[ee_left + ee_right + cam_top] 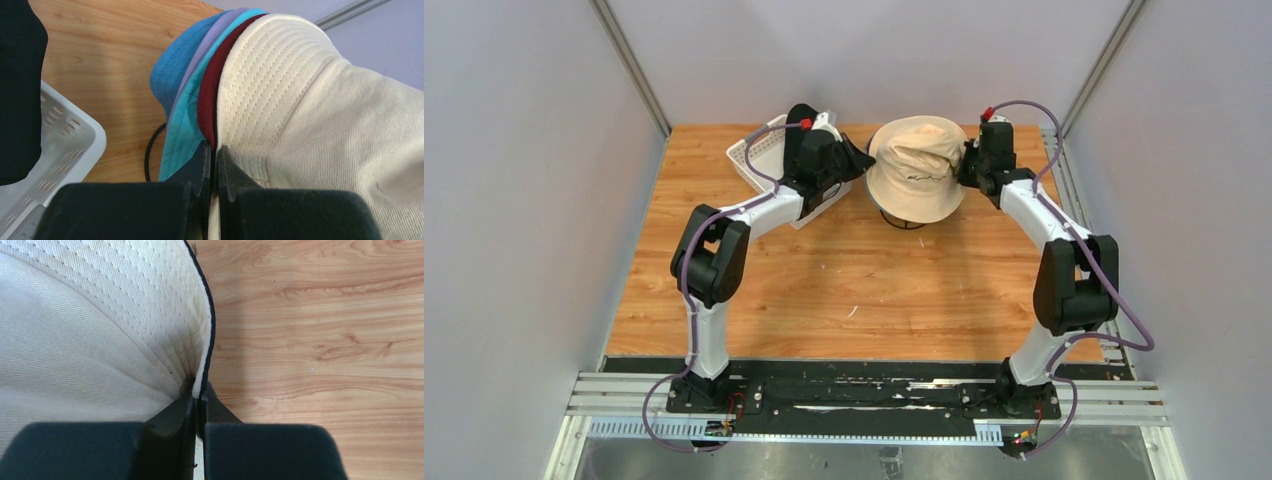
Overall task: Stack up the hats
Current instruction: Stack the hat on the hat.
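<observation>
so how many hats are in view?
5, nested in one stack: blue hat at the bottom, then lavender, teal, dark red, beige on top, its brim pinched by the left hand and right hand. Another could be hidden.

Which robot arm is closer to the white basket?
Left. The left arm hangs right over the white basket, jaws pinching the beige hat beside it. The right arm pinches the hat's far side, away from the basket.
</observation>
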You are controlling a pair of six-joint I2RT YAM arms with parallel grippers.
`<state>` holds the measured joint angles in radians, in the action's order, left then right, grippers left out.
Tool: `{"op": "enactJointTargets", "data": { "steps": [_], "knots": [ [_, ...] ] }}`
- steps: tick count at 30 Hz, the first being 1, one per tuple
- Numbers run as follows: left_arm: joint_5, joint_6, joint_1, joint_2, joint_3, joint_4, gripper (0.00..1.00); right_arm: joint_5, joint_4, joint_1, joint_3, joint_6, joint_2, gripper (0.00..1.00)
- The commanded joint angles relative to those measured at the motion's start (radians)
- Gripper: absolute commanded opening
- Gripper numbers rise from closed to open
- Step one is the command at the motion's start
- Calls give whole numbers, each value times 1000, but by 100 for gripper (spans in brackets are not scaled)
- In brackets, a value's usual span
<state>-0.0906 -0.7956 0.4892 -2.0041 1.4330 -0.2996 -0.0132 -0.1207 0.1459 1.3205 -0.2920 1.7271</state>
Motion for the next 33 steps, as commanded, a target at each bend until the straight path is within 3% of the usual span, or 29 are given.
{"op": "enactJointTargets", "data": {
  "steps": [1,12,20,33],
  "knots": [
    [93,68,-26,-86,-66,266,0,-62,-82,29,-7,63,15,0],
    [110,64,-23,-116,-63,313,0,-146,-244,60,193,82,287,0],
    [109,60,-22,-126,-69,319,0,-158,-324,62,269,73,379,1],
    [105,47,-23,-110,-114,302,0,-119,-371,61,255,53,426,1]
  ]
}}
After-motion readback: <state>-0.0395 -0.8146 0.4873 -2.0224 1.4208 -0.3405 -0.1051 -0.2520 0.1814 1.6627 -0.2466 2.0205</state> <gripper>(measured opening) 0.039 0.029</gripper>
